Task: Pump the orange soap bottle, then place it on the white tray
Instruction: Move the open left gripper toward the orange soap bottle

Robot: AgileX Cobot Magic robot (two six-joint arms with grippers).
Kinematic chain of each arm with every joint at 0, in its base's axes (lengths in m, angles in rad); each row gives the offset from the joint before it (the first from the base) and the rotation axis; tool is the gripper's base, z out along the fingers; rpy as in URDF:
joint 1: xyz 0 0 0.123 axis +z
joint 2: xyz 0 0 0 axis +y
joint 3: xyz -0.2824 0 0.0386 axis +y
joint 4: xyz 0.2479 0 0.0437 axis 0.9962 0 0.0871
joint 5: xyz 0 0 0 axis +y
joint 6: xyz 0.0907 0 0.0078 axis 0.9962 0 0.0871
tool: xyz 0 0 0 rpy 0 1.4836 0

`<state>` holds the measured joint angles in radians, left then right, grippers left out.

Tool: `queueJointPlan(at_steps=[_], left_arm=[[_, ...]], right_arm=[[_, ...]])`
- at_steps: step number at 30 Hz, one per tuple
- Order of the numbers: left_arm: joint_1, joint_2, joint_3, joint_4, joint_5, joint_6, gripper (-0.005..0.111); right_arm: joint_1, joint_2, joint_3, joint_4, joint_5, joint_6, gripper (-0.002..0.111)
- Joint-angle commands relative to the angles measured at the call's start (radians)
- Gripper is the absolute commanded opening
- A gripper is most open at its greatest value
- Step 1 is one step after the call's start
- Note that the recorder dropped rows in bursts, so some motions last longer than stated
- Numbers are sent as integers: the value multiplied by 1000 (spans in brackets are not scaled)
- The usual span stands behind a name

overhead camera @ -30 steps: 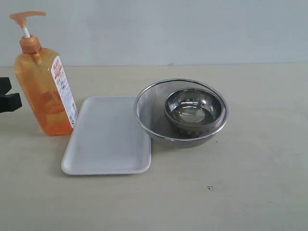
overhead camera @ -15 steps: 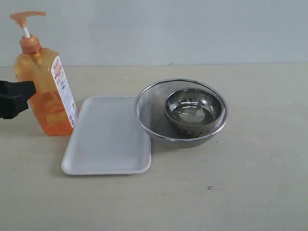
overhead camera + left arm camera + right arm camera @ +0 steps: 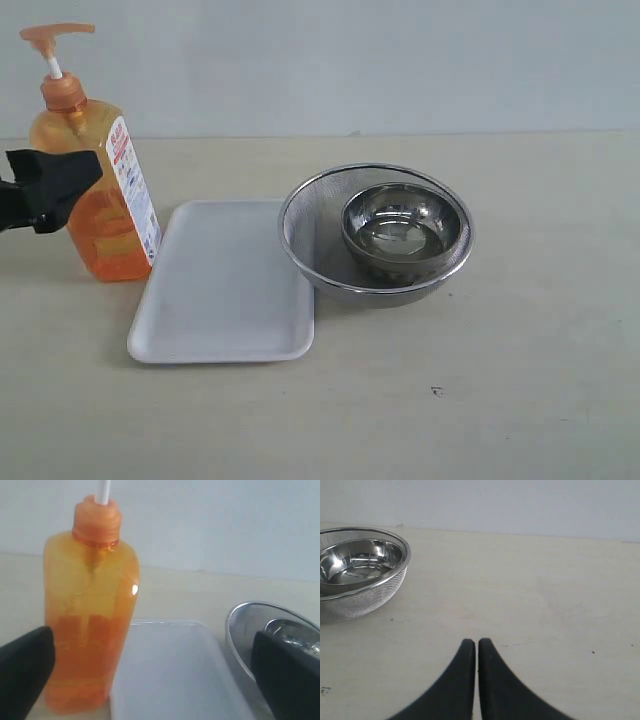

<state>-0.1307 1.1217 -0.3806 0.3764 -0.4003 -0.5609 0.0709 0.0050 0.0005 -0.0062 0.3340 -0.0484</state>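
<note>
- Currently your left gripper (image 3: 58,187) stands spread wide and holds nothing; the orange soap bottle (image 3: 95,190) sits beyond its fingertips (image 3: 25,672), unclamped.
- Your right gripper (image 3: 476,647) is pressed shut on nothing, over bare table (image 3: 545,595).
- You have the bottle upright on the table, just beside the white tray (image 3: 225,290) and not on it.
- Beside the tray's far side, a mesh strainer (image 3: 305,235) holds a steel bowl (image 3: 403,228).

Matte black jaws, smooth and unmarked: the right pair curve like blades to narrow tips, the left pair look blunter and rounded.
</note>
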Motion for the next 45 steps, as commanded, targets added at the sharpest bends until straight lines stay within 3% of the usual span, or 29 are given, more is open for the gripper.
queueJointPlan(at_steps=[1, 5, 12, 18, 29, 40, 45], left_arm=[[-9, 1, -6, 1, -18, -33, 110], [-9, 2, -6, 1, -15, -61, 110], [-9, 41, -6, 6, -43, 164, 110], [-9, 163, -6, -3, -95, 218, 110], [-9, 302, -6, -265, -289, 394, 110], [-9, 439, -19, -268, -471, 424, 110], [-9, 488, -71, -268, -464, 424, 110]], right_arm=[[-6, -5, 0, -1, -4, -1, 0], [-6, -5, 0, -1, -4, -1, 0], [-6, -5, 0, -1, -4, -1, 0], [-6, -5, 0, -1, -4, -1, 0], [-6, -5, 0, -2, -4, -5, 0], [-6, -5, 0, -2, -4, -1, 0], [-6, -5, 0, -2, -4, -3, 0]])
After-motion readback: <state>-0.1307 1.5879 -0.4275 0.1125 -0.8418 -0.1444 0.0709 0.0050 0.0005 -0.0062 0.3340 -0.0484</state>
